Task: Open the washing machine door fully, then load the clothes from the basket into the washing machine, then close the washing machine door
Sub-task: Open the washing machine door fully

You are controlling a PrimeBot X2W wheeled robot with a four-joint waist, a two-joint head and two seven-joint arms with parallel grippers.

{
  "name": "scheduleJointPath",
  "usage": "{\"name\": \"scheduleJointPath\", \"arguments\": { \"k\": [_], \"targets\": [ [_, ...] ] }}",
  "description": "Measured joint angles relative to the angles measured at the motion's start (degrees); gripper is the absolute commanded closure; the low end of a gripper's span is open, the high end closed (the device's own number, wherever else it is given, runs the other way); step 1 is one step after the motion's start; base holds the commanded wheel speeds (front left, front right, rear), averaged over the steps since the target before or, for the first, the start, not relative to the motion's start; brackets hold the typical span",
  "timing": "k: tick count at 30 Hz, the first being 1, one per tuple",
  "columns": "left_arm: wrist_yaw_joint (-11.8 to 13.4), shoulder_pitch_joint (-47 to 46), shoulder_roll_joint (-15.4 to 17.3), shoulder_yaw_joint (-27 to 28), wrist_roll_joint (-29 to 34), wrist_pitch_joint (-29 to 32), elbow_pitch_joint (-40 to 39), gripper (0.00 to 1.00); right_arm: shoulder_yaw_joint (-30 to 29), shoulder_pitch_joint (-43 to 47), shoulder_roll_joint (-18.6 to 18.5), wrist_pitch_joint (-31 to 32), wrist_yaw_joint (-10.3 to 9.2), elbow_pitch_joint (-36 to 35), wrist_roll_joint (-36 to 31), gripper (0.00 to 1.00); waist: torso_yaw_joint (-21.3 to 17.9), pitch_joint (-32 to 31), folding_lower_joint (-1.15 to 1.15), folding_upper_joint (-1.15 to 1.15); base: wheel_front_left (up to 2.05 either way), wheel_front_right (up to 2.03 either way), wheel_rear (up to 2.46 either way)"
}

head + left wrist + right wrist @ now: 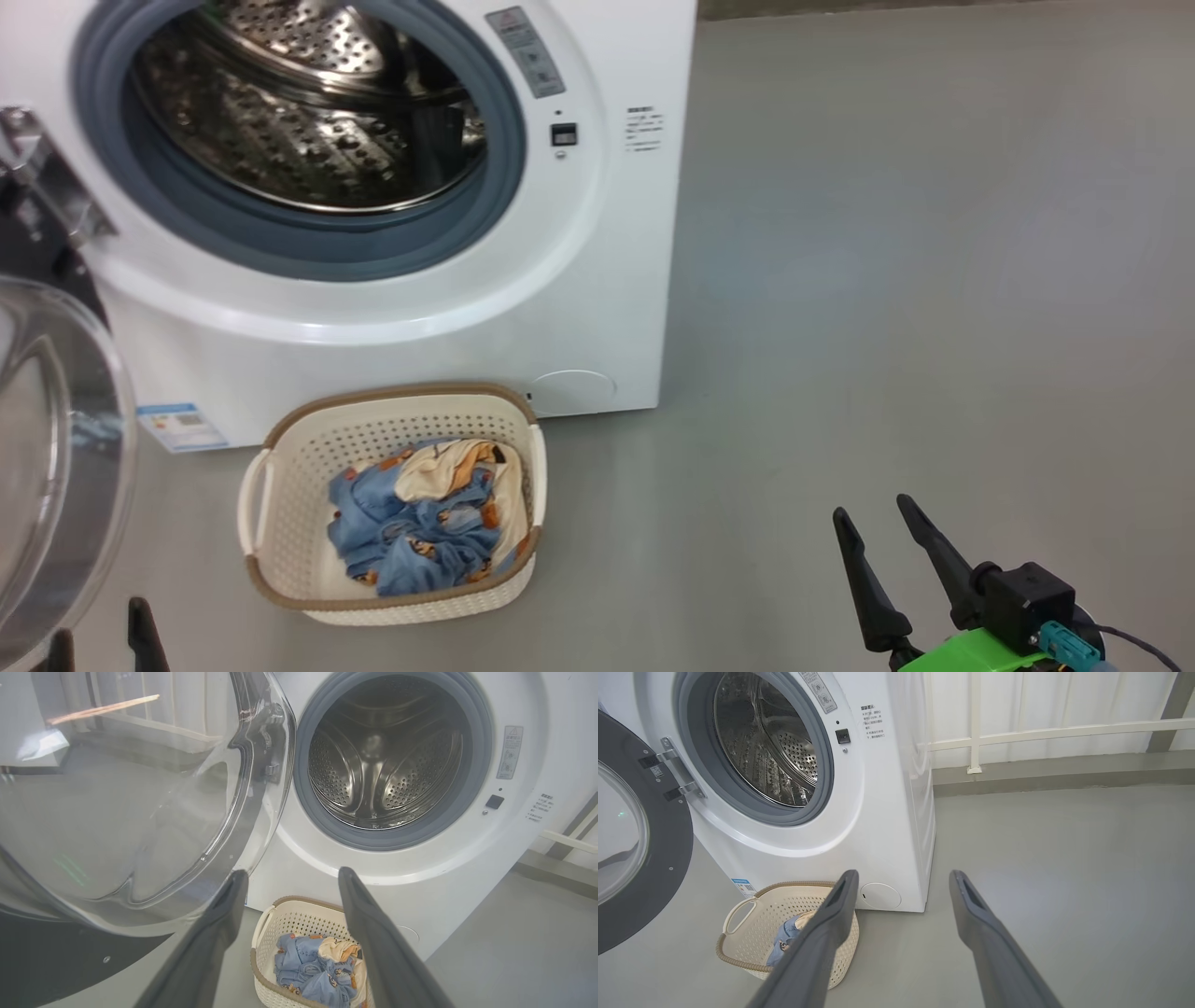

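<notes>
The white washing machine [579, 280] [467, 882] [878, 826] stands with its steel drum [308, 112] bare. Its door [56, 448] [131, 812] [649, 858] is swung wide to the left, glass bowl bulging out. On the floor in front sits the cream basket [289, 523] [299, 914] [752, 947] holding light-blue clothes [420, 532] [313, 970] [787, 940] with a cream patch. My left gripper [98, 630] [289, 875] is open at the lower left, beside the door's glass, nothing between its fingers. Low at the right, over bare floor, my right gripper [873, 513] [903, 875] also stands open and holds nothing.
Grey floor [934, 280] stretches wide to the right of the machine. A white railing and curtain [1041, 728] run along the wall behind. The open door stands out over the floor left of the basket.
</notes>
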Motion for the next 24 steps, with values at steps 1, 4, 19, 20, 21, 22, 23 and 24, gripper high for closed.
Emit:
{"name": "scheduleJointPath", "arguments": {
  "k": [1, 4, 19, 20, 21, 22, 23, 24],
  "targets": [
    [-0.32, 0.3, 0.0, 0.08, 0.01, -0.01, 0.44, 0.0, 0.0, 0.0, 0.0, 0.0, 0.0, -0.25, 0.0, 0.0, -0.55, 0.0, 0.0, 0.0, 0.0, 0.0, 0.0],
    [-1.09, 0.97, 0.0, 0.23, 0.6, -0.01, 1.63, 0.0, -0.07, 0.02, -0.01, 0.0, 0.0, -0.66, -0.05, 0.0, -2.11, -0.08, 0.0, 0.0, 0.0, 0.0, 0.0],
    [-2.68, 3.73, -0.2, 1.76, 4.19, -0.01, 4.69, 0.0, -0.19, 0.44, -0.01, 0.0, 0.0, -1.21, -0.52, 0.0, -4.34, -2.85, 0.0, 0.0, 0.0, 0.0, 0.0],
    [-2.68, 3.93, -0.25, 1.87, 4.42, 0.0, 5.16, 0.0, -0.19, 0.45, -0.01, 0.0, 0.0, -1.2, -0.58, 0.0, -4.25, -3.01, 0.0, 0.0, 0.0, 0.0, 0.0],
    [-2.68, 3.97, -0.29, 1.96, 4.55, 0.0, 5.47, 0.0, -0.19, 0.46, -0.01, 0.0, 0.0, -1.2, -0.63, 0.0, -4.15, -3.16, 0.0, 0.0, 0.0, 0.0, 0.0],
    [-2.68, 3.97, -0.29, 2.0, 4.55, 0.0, 5.59, 0.0, -0.2, 0.47, -0.01, 0.0, 0.0, -1.21, -0.81, 0.0, -4.03, -3.26, 0.0, 0.0, 0.0, 0.0, 0.0],
    [-2.68, 3.97, -0.29, 2.1, 4.66, -0.01, 5.68, 0.0, -0.2, 0.5, -0.01, 0.0, 0.0, -1.21, -0.98, 0.0, -3.9, -3.34, 0.0, 0.0, 0.0, 0.0, 0.0],
    [-2.67, 3.97, -0.29, 2.15, 4.76, 0.0, 5.75, 0.0, -0.2, 0.56, -0.01, 0.0, 0.0, -1.21, -0.98, 0.0, -3.78, -3.41, 0.0, 0.0, 0.0, 0.0, 0.0]
  ]
}}
